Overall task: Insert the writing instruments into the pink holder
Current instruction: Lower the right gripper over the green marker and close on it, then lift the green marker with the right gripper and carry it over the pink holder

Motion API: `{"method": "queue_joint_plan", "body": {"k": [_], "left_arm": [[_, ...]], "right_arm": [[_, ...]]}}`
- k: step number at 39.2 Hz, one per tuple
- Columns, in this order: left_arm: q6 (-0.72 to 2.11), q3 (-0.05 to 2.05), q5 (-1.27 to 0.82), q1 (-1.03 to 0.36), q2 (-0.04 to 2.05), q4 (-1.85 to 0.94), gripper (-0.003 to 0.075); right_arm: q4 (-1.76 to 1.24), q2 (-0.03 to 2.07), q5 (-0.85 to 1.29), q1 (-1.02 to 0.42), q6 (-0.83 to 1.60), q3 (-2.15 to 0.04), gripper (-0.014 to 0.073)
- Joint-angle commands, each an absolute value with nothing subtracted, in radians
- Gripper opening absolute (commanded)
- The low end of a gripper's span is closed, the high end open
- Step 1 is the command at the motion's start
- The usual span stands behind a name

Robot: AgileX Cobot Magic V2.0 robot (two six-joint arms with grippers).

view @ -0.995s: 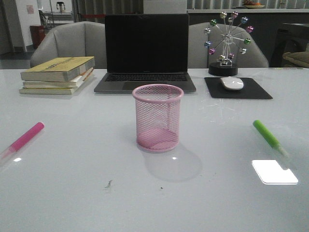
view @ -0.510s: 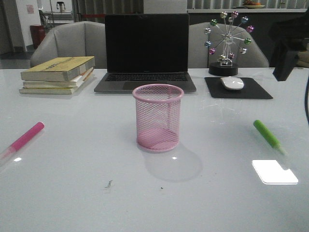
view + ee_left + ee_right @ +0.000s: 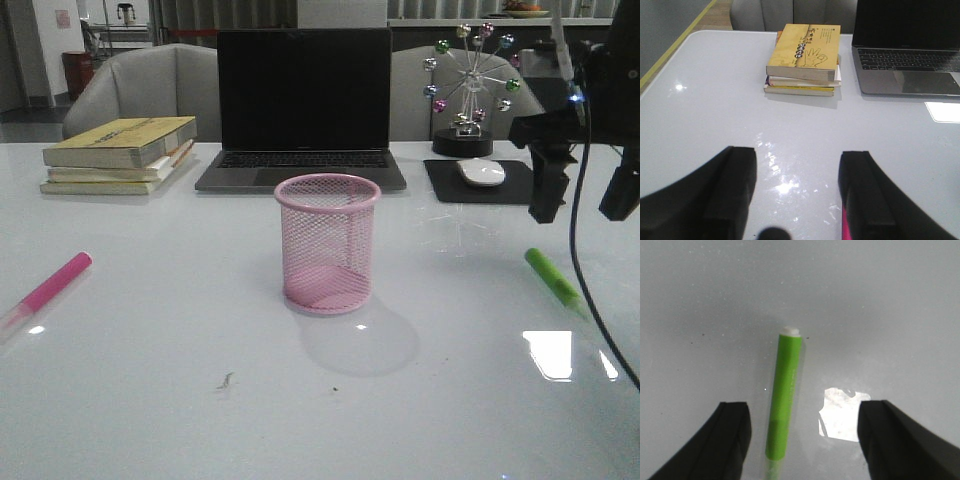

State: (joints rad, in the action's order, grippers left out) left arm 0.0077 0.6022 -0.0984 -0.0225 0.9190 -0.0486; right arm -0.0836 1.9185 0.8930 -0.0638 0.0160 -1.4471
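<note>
In the front view, the pink holder stands upright and empty near the middle of the white table. The pink marker lies flat on the table far to the left of the holder, well apart from it. The green marker lies flat far to the right. The right gripper hangs above the green marker without touching it, its two dark fingers spread wide and holding nothing. Behind the holder sit a laptop with a dark screen, a stack of books to its left, and to its right a white mouse on a black mouse pad, with a desk toy of coloured balls behind the pad.

In the left wrist view, the left gripper is over bare table, its fingers wide apart and empty. A sliver of the pink marker shows beside one finger. The books and the laptop lie beyond.

In the right wrist view, the green marker lies on the table between the open fingers of the right gripper, touching neither.
</note>
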Motion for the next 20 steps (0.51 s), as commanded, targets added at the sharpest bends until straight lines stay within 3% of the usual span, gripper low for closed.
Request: {"method": "queue_joint_plan", "body": {"k": [1,20], "left_arm": [[0.0,0.64,-0.033,-0.026,0.911,-0.057,0.0424],[0.0,0.64,-0.046,-0.026,0.911,-0.057,0.0424]], "right_arm": [[-0.112,1.898,0.888,-0.064,0.044,-1.485,0.0561],[-0.14,1.991,0.886,-0.064,0.063,-1.485,0.0561]]}}
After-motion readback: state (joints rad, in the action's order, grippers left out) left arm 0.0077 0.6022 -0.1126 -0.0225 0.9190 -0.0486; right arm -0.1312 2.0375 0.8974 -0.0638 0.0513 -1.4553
